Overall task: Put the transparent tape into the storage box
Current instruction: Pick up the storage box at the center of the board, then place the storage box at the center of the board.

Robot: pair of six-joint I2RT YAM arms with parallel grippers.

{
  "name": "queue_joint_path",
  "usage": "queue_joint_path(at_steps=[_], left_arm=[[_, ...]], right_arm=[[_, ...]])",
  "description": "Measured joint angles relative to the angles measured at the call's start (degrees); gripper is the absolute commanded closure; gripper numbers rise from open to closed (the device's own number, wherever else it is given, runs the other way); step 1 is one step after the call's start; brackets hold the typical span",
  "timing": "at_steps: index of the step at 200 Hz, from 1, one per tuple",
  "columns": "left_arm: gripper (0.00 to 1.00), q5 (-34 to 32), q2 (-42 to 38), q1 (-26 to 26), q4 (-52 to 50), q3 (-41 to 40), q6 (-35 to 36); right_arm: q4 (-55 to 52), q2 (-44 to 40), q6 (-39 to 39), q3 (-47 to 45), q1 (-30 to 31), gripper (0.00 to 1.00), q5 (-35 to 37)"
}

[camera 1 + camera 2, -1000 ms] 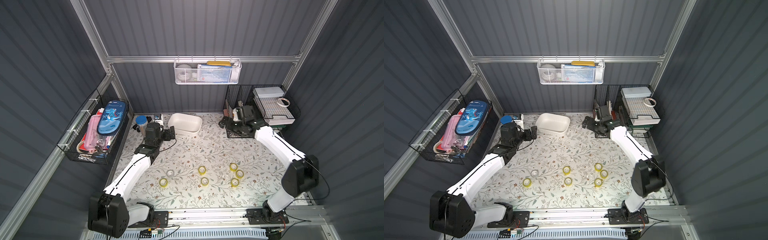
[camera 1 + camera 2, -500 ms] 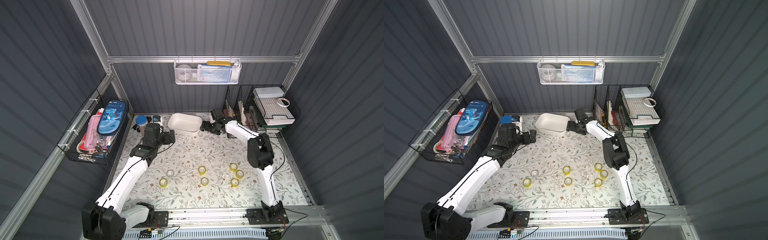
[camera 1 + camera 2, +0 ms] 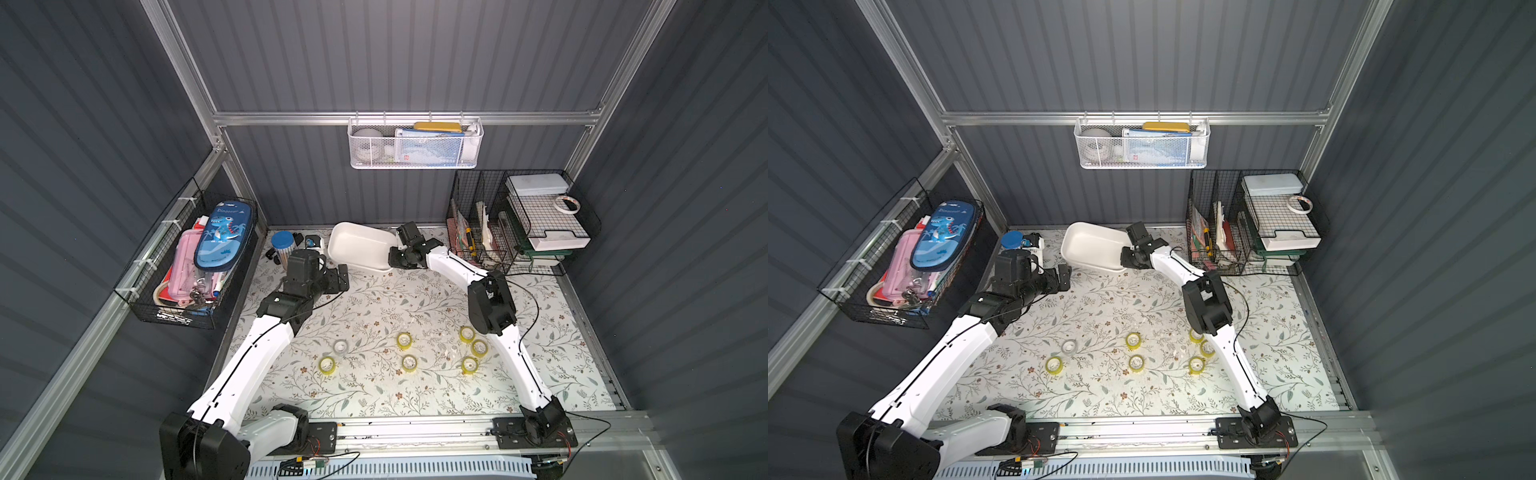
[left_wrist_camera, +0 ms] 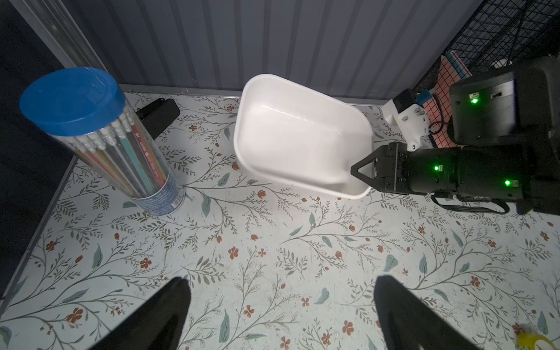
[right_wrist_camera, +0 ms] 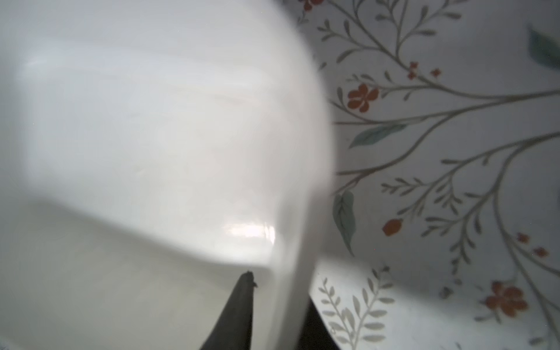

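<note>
Right gripper (image 3: pixel 393 258) jaws clamped; left gripper (image 3: pixel 340 277) jaws spread wide.

— What is on the desk (image 3: pixel 374 299)?

— A floral sheet covers it. Toward my side lie seven small rolls of transparent tape (image 3: pixel 404 340), flat and scattered: six yellow-tinted, one colourless (image 3: pixel 340 346).

— And at the back?

— A pencil tube (image 3: pixel 284 242) with a blue lid stands by the back-left corner, a small black object (image 4: pixel 157 116) near it by the wall. The storage box (image 3: pixel 359 247) sits tilted mid-back, one corner pinched in my right claw (image 4: pixel 360 178). A black wire rack (image 3: pixel 494 257) fills the back-right corner.
</note>
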Motion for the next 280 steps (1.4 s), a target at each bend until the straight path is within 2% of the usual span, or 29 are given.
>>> queue_joint_path(at_steps=[4, 45, 93, 111, 143, 174, 251, 270, 280], left_arm=[[0.01, 0.02, 0.09, 0.0, 0.02, 0.0, 0.0], [0.01, 0.57, 1.64, 0.0, 0.76, 0.0, 0.0], [0.01, 1.51, 1.22, -0.63, 2.86, -0.42, -0.04], [0.01, 1.53, -0.28, -0.81, 3.52, -1.51, -0.5], [0.01, 1.81, -1.11, -1.46, 2.05, -1.77, -2.25], [0.01, 2.38, -1.14, -2.56, 0.68, -1.79, -3.82], [0.01, 3.74, 0.48, -2.58, 1.2, -2.67, -12.09], [0.0, 6.54, 1.42, -2.58, 1.68, -3.02, -12.61], [0.01, 7.43, 1.99, -2.58, 2.23, -3.15, -12.61]], right_arm=[[-0.22, -0.04, 0.37, -0.02, 0.0, 1.0, 0.22], [-4.83, -3.93, -1.36, -1.14, 0.02, 1.0, 3.85], [-18.91, -14.95, -1.55, -1.9, -0.31, 1.0, 9.9], [-22.03, -21.11, -1.18, -7.23, -0.39, 1.0, 10.93], [-22.43, -29.83, -0.52, -24.9, -0.63, 1.0, 10.43], [-22.45, -27.87, 0.63, -33.22, -1.38, 1.0, 9.09], [-18.29, -26.29, 1.49, -34.14, -2.99, 1.0, 7.63], [-18.29, -26.34, 1.38, -34.14, -2.99, 0.88, 7.61], [-18.08, -26.6, 1.4, -34.29, -2.99, 0.78, 7.65]])
